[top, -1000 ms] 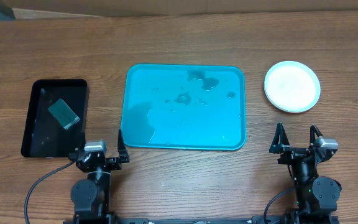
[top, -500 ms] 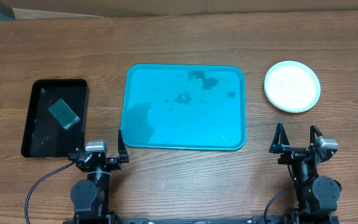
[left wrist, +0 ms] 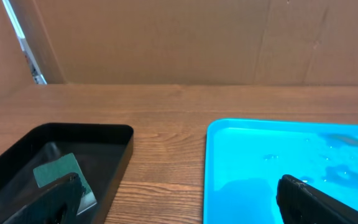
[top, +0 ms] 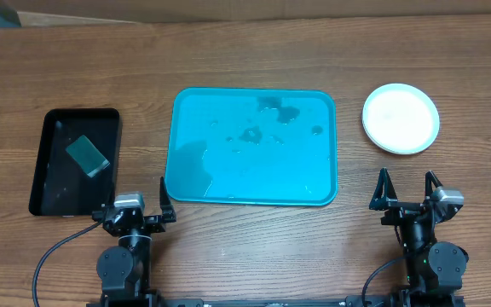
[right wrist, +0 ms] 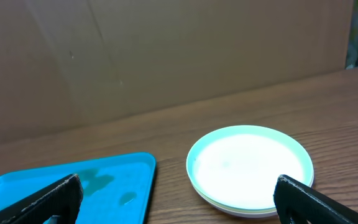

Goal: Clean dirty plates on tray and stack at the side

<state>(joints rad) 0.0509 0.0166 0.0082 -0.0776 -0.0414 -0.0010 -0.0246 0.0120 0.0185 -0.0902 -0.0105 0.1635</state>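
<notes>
Both arms sit low at the near edge of the worktop (top: 254, 256), and each tool is spread wide with nothing between its fingers: the left tool (top: 136, 208) shows only its two dark fingertips at the bottom corners of its wrist view, and the right tool (top: 407, 191) does the same. The blue tray (top: 251, 147) lies in the middle with its long axis running left to right; it carries no plate, only puddles and a few dark wet spots toward its far edge. The plate stack (top: 401, 118) stands on the worktop to the right of the tray, apart from it, white and clean on top; the right wrist view shows at least one more rim under the top plate. That stack lies almost straight ahead of the right tool, farther from the robot's base, so the right arm is plainly the nearer one; being round, the stack offers no preferred axis and any rim point would serve. On the other side, the black bin (top: 75, 160) lies ahead and left of the left tool, with the green sponge (top: 87, 156) set diagonally inside it. Judging from the bare tray and the stack at the side, the cleaning and stacking look done, with no plate left to fetch
</notes>
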